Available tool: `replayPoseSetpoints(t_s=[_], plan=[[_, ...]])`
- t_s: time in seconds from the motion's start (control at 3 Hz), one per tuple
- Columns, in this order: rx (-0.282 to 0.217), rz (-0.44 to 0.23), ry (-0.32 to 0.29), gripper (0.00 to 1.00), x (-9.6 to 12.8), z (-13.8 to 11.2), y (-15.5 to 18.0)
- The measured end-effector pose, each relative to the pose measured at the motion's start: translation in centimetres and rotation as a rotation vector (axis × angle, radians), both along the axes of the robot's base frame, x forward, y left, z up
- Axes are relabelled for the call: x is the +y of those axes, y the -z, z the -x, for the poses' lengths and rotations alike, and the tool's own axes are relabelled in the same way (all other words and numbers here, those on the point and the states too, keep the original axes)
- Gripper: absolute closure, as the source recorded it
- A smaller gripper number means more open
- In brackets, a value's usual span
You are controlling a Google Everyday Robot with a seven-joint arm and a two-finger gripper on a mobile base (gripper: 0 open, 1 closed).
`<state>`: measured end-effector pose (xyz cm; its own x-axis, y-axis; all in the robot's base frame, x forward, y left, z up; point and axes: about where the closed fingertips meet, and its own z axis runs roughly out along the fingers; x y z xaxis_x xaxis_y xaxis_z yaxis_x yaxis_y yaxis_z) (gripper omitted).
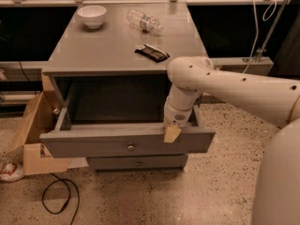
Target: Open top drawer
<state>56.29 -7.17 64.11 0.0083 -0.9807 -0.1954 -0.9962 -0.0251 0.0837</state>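
**Top drawer stands open as robot's hand rests on its front.** The top drawer [93, 144] of a grey table [108, 50] is drawn well out from the table's front toward the camera, its deep, dark box in view beneath the table's top. The drawer's wide front panel has its long axis running left to right across the table's front, roughly level. Its face is turned to the camera, with a small round silver knob [131, 147] at the centre.

The robot's white arm [234, 88] reaches in from the table's right side and bends down over the drawer's right half. There the hand [172, 132] sits on the top edge of the front panel, right of the knob, with a tan tip hanging over the panel's outer face. Whether the hand is clamped on the panel or only resting there cannot be told.

Below the open drawer, a narrower grey drawer front [138, 162] sits closed in the table's base, overhung by the panel above. On the table's top, a white bowl [92, 16] stands near the far left corner. A clear plastic bottle [144, 21] lies on its side near the far edge, and a dark flat packet [151, 53] lies toward the front right. A cardboard box [40, 159] sits at the table's left side, and a black cable [58, 198] loops on the speckled floor before the table's left corner.
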Motion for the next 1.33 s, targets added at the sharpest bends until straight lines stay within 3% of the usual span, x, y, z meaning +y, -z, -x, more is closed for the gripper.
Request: replayPoseSetpoints(t_s=[0.33, 0.67, 1.0, 1.33], plan=[[0.0, 0.0, 0.0, 0.0, 0.0, 0.0, 0.0], [0.0, 0.0, 0.0, 0.0, 0.0, 0.0, 0.0], [-0.069, -0.056, 0.011, 0.0, -1.5, 0.9, -3.5], [-0.206, -0.122, 0.058, 0.0, -4.0, 2.9, -10.0]])
